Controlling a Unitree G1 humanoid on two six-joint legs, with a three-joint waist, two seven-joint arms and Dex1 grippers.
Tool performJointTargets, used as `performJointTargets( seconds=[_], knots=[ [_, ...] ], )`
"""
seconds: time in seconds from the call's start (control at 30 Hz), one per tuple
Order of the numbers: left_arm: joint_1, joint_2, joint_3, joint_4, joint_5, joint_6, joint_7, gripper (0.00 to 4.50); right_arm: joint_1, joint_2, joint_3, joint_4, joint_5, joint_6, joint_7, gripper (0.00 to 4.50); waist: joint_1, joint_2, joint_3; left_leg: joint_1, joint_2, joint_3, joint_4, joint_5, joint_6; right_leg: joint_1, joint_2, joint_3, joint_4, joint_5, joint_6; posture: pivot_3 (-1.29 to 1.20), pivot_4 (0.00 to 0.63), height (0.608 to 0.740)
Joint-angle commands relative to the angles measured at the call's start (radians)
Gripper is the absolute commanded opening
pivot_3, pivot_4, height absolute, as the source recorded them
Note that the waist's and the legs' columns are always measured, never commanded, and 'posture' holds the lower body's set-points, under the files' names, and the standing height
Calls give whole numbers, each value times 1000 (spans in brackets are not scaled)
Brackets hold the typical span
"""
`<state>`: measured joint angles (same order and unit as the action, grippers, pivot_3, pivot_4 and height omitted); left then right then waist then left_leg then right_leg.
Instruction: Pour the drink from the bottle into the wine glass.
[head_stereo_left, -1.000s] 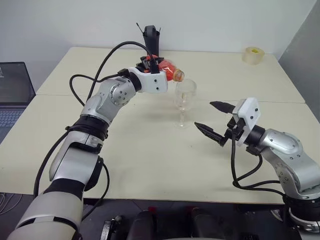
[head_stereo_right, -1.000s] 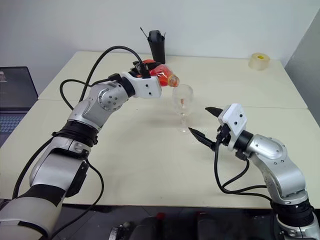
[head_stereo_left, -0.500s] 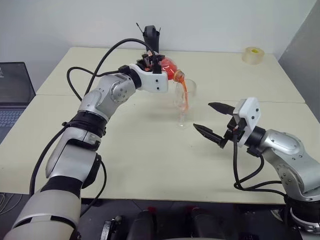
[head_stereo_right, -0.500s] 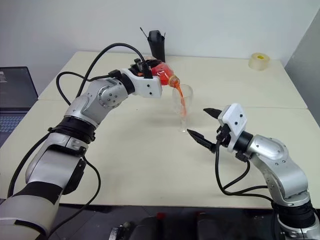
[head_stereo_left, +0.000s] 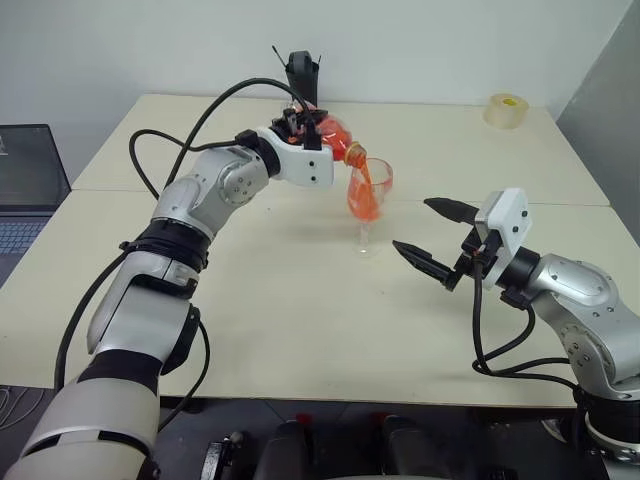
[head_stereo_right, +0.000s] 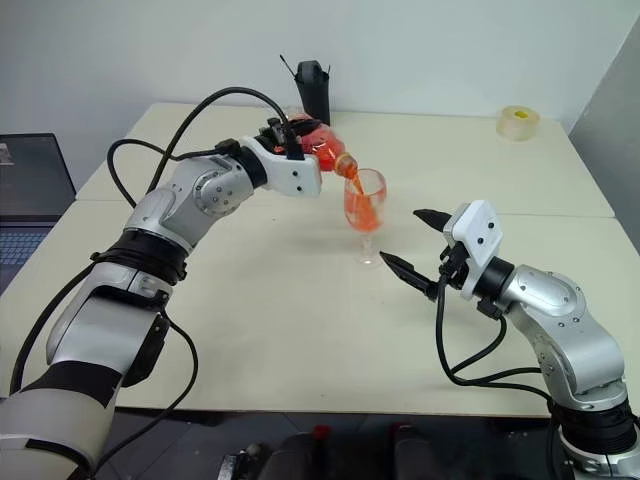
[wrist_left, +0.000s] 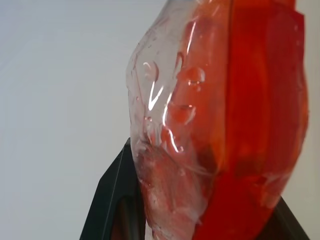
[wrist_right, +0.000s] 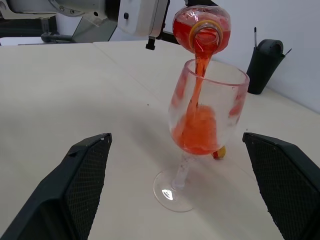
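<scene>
1. Pouring is under way: the left gripper (head_stereo_left: 308, 135) is clamping the bottle (head_stereo_left: 335, 137) by its body and holding it tipped, mouth directly over the rim of the wine glass (head_stereo_left: 368, 198).
2. Compared with 1 second ago, when the glass was empty and the bottle was already tipped at its rim, the drink (wrist_right: 196, 131) is now running in a thin red stream from the bottle's mouth and pooling in the bowl, roughly half full by my estimate.
3. The bottle is looking more steeply tilted than half a second ago, which fits the faster filling.
4. The wine glass is standing upright on the table (head_stereo_left: 250, 300), with a small yellow-orange cap (wrist_right: 218, 152) lying just behind its foot.
5. The right gripper (head_stereo_left: 435, 240) is hovering near the wine glass, on the robot's right of it, jaws spread wide and gripping nothing.
6. Beyond the wine glass, the black cup (head_stereo_left: 302, 75) is standing at the far table edge, and a tape roll (head_stereo_left: 507, 110) is lying well apart from the glass.
7. Judging by the level, the pour is well advanced; easing the bottle upright soon would avoid overflow.
</scene>
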<state>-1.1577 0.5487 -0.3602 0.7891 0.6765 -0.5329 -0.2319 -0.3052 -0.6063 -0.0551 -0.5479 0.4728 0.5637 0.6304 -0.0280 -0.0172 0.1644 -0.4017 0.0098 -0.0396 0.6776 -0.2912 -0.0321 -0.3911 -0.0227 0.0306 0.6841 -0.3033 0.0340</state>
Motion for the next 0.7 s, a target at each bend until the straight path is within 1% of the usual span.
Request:
performJointTargets(
  seconds=[0.03, 0.7],
  knots=[
    [-55, 18, 4, -12, 6, -14, 32, 1398, -6, -6, -5, -34, -3, -12, -3, 4500, 0, 0, 0, 0, 0, 0, 0, 0, 0, 0, 0, 0, 0, 0, 0, 0, 150, 740],
    [-78, 22, -10, 25, 36, -35, 59, 1398, 0, -8, 5, -39, -10, -8, -5, 4500, 0, 0, 0, 0, 0, 0, 0, 0, 0, 0, 0, 0, 0, 0, 0, 0, 150, 740]
  ],
)
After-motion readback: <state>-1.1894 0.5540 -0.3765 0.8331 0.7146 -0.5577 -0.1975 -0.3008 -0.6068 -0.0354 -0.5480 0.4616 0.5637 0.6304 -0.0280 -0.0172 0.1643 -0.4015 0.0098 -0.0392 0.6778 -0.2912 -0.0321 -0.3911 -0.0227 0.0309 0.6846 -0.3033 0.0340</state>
